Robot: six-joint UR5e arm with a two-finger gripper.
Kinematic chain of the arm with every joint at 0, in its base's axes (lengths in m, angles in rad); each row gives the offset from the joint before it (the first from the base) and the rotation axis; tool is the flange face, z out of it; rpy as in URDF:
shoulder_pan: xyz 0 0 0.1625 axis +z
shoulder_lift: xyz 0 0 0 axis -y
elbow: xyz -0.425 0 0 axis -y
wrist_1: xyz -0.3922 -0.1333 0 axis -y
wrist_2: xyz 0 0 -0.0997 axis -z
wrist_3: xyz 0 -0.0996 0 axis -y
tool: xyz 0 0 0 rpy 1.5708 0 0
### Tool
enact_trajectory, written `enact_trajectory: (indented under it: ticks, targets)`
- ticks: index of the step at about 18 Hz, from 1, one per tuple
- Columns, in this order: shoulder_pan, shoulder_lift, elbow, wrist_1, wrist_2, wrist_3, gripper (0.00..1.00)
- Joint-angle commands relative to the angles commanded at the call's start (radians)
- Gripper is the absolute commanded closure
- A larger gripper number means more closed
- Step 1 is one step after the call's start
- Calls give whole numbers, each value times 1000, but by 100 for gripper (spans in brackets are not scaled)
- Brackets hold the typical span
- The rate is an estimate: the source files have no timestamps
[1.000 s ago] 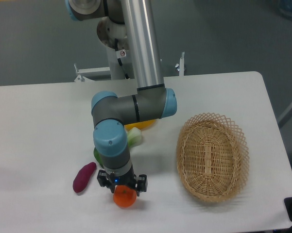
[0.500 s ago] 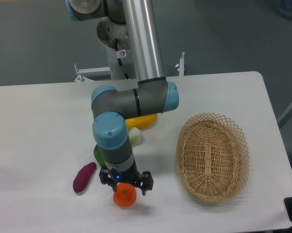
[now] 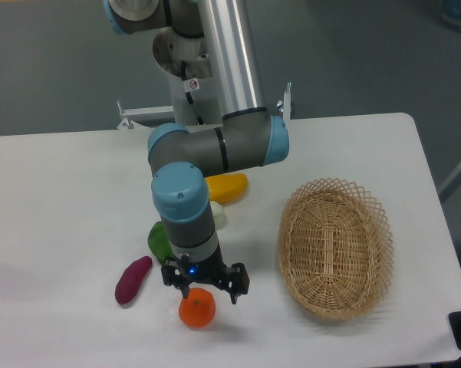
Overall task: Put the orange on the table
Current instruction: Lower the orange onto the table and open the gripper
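Gripper hangs w/ jaws spread wide, nothing between them; the orange sits just below/in front of the fingertips, resting on the table near the front edge, apparently free of the fingers, tho contact at the top of the fruit can't be ruled out from this angle. Round it: purple sweet potato to one side, green veg partly behind the wrist, a pale piece and yellow mango-like fruit further back, wicker basket well apart on the other side. Judgement: release step looks done, orange placed. Next move calls for a straight lift clear of the fruit w/o nudging it, since it could roll.
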Motion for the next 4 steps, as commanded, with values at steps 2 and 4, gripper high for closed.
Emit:
enact_trajectory:
  ticks: [2,4]
  targets:
    - [0,0,0,0,-1,0,1]
    - [0,0,0,0,0,0,1]
